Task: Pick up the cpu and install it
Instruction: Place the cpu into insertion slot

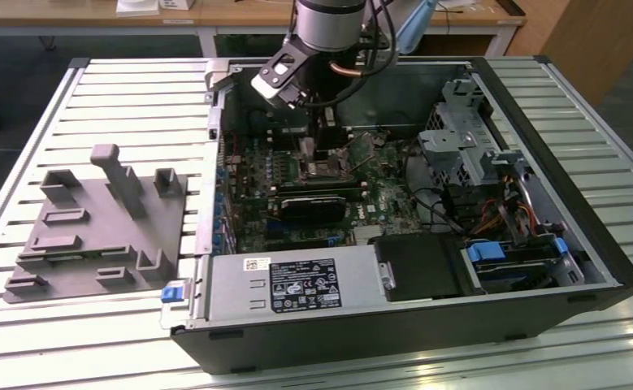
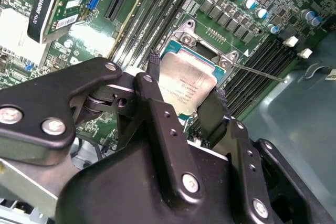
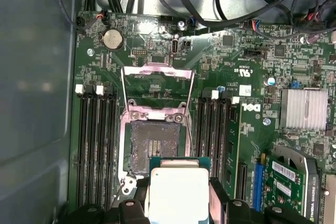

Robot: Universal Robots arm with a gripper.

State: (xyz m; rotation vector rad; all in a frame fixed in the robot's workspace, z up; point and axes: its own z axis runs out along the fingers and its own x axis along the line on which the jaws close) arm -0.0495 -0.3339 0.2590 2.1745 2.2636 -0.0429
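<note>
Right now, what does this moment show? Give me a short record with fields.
gripper: shut on the cpu
cpu position: over one edge of the open socket; whether it is seated cannot be told
socket frame: raised open
setting: motherboard inside an open computer case
grey fixture: beside the case, at the exterior view's left

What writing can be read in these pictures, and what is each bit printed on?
Little text reads reliably.
Label on the power supply: rows of print, too small.
White sticker beside it: blurred.
Graphics card: white lettering, tilted, reads NVIDIA.
Motherboard: white DELL logo; other markings too small.
cpu lid: faint engraving, unreadable.
</note>
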